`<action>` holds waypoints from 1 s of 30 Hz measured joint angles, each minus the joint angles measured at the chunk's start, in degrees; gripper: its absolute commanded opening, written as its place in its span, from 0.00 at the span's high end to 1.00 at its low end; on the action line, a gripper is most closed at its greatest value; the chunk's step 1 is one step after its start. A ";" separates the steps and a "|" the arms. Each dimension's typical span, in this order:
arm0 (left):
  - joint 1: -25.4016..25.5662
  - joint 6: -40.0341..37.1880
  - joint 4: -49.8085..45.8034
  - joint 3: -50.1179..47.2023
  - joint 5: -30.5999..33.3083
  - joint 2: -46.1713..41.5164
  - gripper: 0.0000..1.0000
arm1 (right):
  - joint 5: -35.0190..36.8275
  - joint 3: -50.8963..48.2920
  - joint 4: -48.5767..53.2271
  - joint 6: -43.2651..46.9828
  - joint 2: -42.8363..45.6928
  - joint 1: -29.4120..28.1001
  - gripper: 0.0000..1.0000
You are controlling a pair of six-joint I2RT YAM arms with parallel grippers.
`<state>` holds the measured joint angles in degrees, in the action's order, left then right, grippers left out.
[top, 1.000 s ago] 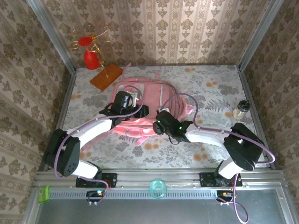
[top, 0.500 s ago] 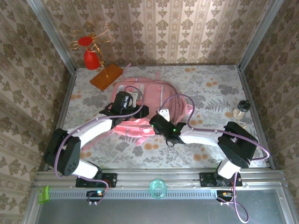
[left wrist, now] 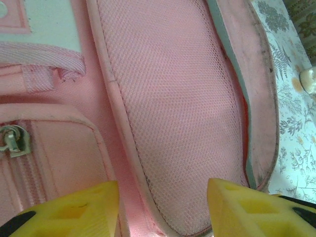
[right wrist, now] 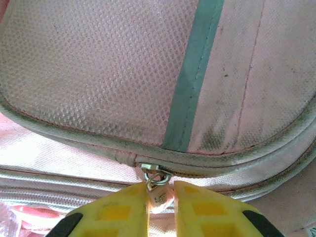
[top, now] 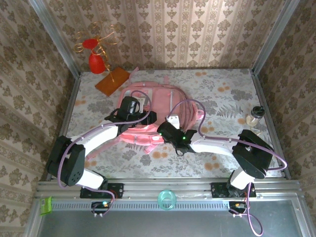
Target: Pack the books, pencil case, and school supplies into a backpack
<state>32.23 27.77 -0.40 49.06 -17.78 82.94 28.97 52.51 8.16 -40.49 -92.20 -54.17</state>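
Leftward, the left gripper (left wrist: 163, 210) hangs over the pink backpack (top: 160, 98), its jaws spread apart above a mesh panel (left wrist: 182, 113) with nothing clamped between them. The backpack lies flat on the middle of the floral table (top: 232, 94). Rightward, the right gripper (right wrist: 160, 205) pinches the backpack's metal zipper pull (right wrist: 157, 185) between its yellow fingers (right wrist: 118, 212).

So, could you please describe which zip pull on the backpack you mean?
Start at the big pink backpack mid-table. Along its seam, under the grey-green stripe, sits a silver-ringed zip pull. Unlike the other pull, it is pinched between the right gripper's yellow fingers.
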 measured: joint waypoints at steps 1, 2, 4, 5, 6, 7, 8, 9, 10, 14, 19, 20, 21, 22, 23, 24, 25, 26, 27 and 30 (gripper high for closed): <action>-0.04 -0.04 0.00 0.00 0.00 0.00 0.49 | -0.02 0.00 -0.02 0.00 0.00 -0.02 0.84; -0.07 -0.20 0.00 0.00 -0.02 0.00 0.49 | -0.02 0.00 -0.02 0.00 0.00 0.00 0.85; -0.07 -0.44 0.00 0.00 0.00 0.00 0.49 | -0.02 0.00 -0.17 0.00 0.00 0.00 0.87; -0.07 -0.55 0.00 0.00 0.00 0.00 0.49 | -0.07 0.00 -0.24 0.00 0.00 0.00 0.87; -0.07 -0.61 0.00 0.00 0.00 0.00 0.49 | -0.15 0.00 -0.26 -0.02 0.00 0.00 0.88; -0.09 -0.61 0.00 0.00 -0.02 0.00 0.49 | -0.33 0.00 -0.31 0.00 0.00 0.00 0.88; -0.11 -0.63 0.00 0.00 -0.02 0.00 0.49 | -0.55 0.00 -0.42 0.00 0.00 0.00 0.89; -0.13 -0.68 0.00 0.00 -0.09 0.00 0.49 | -0.81 0.00 -0.59 0.00 0.00 0.00 0.91; -0.20 -0.81 0.00 0.00 -0.20 0.00 0.49 | -0.96 0.00 -0.68 0.00 0.00 0.00 0.91; -0.48 -0.85 0.00 0.00 -0.28 0.00 0.49 | -1.31 -0.35 -1.16 -0.02 0.00 0.17 0.93; -0.48 -0.87 0.00 -0.11 -0.39 0.00 0.49 | -2.36 -2.69 -3.69 -0.11 0.00 0.68 0.88; -0.48 -0.87 0.04 -0.20 -0.42 0.00 0.49 | -2.62 -3.30 -4.59 -0.20 0.00 0.76 0.87; -0.48 -0.90 0.02 -0.31 -0.42 0.00 0.49 | -2.84 -3.85 -5.31 -0.26 0.00 0.85 0.86; -0.48 -0.90 -0.02 -0.37 -0.39 -0.02 0.49 | -2.97 -4.24 -5.90 -0.26 0.00 0.90 0.86; -0.48 -0.92 0.00 -0.46 -0.39 -0.02 0.49 | -3.15 -4.61 -6.54 -0.26 0.00 0.98 0.86; -0.48 -0.98 0.02 -0.55 -0.42 -0.02 0.49 | -3.37 -4.85 -6.95 -0.26 0.00 1.07 0.86; -0.48 -1.01 -0.02 -0.57 -0.39 -0.02 0.49 | -3.56 -5.05 -7.48 -0.24 0.00 1.16 0.85; -0.50 -1.03 0.00 -0.61 -0.39 -0.02 0.49 | -3.76 -5.22 -7.91 -0.24 0.00 1.27 0.86; -0.48 -1.03 0.00 -0.61 -0.39 -0.02 0.49 | -3.91 -5.29 -8.17 -0.26 0.00 1.33 0.86; -0.44 -1.03 0.00 -0.63 -0.39 -0.02 0.49 | -4.22 -5.46 -8.68 -0.28 0.00 1.53 0.94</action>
<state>31.79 26.74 -0.40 48.42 -18.17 82.91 24.75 47.05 -0.51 -40.77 -92.20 -52.64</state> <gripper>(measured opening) 0.512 0.103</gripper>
